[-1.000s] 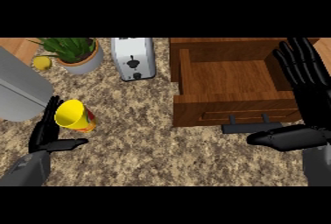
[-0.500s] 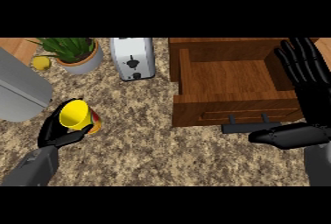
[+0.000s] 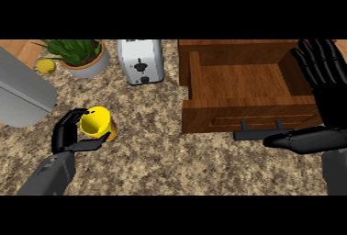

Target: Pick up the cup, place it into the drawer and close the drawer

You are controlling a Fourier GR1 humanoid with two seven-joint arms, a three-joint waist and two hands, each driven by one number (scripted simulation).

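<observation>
A yellow cup (image 3: 97, 120) with an orange base stands on the speckled counter at the left. My left hand (image 3: 69, 136) is curled around it, fingers at its left side and thumb under its rim. The wooden drawer (image 3: 247, 87) is open at the upper right, its inside bare, with a dark handle (image 3: 259, 133) on its front. My right hand (image 3: 324, 69) is raised at the far right beside the drawer, fingers straight and up, thumb stretched out low towards the handle.
A white toaster (image 3: 140, 61) stands at the back centre. A potted plant (image 3: 78, 54) and a lemon (image 3: 45, 66) sit at the back left. A grey rounded object (image 3: 21, 96) fills the left edge.
My left hand has closed round the cup and the cup has tilted and shifted slightly. The right hand has stayed where it was.
</observation>
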